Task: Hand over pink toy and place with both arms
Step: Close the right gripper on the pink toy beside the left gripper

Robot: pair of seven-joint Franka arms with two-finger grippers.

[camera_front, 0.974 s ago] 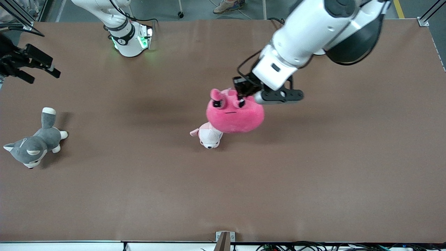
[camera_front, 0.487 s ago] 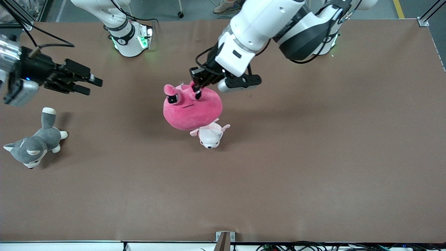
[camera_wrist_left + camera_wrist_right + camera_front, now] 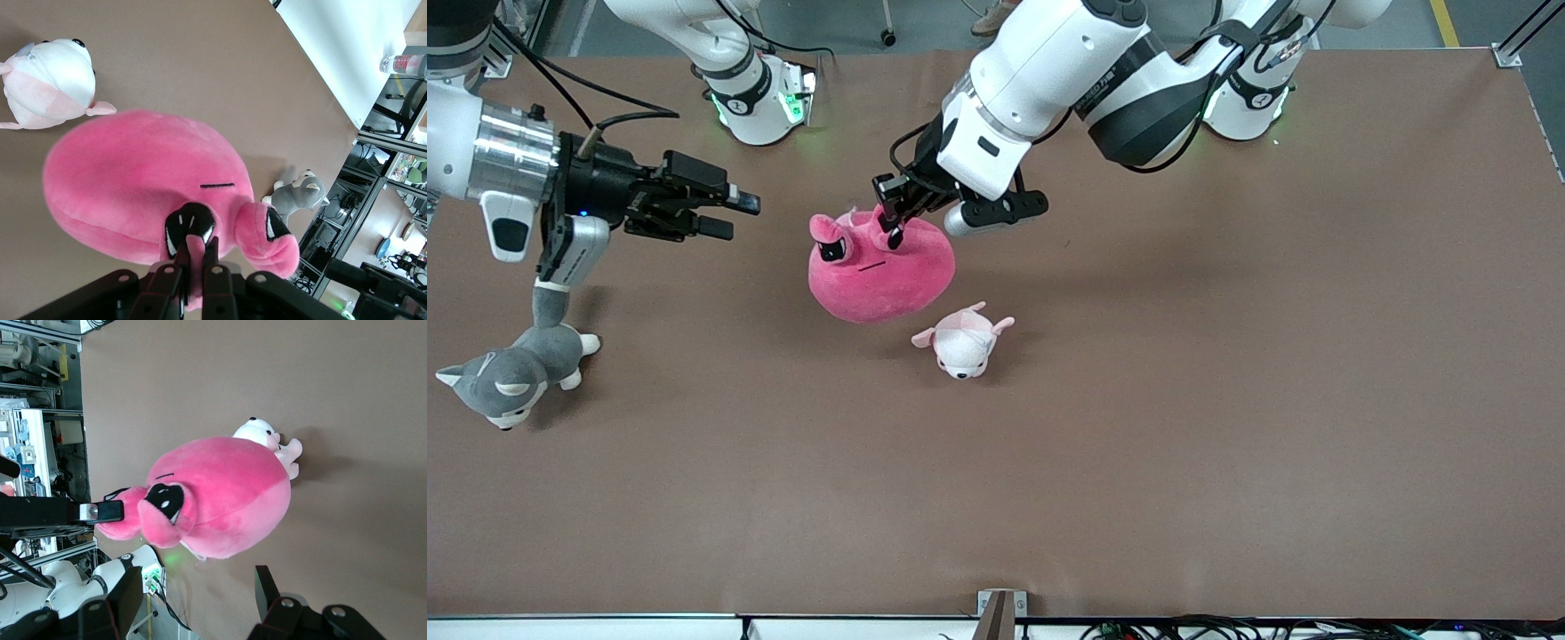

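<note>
The left gripper (image 3: 891, 227) is pinched tight on an ear nub of the pink toy (image 3: 879, 271), dangling it over the table (image 3: 1227, 400) middle, off to the side of the small pale plush (image 3: 963, 340). The right gripper (image 3: 729, 213), fingers spread wide, hovers beside it, above the grey husky's (image 3: 511, 369) end.

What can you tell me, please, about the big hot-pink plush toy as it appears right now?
The pink toy is a round, soft hot-pink plush with angry black eyes, a thin mouth line and stubby nubs on top. It hangs above the table, pinched at a nub by the left pincer, which is shut on it. The open right pincer is alongside, not touching.
</note>
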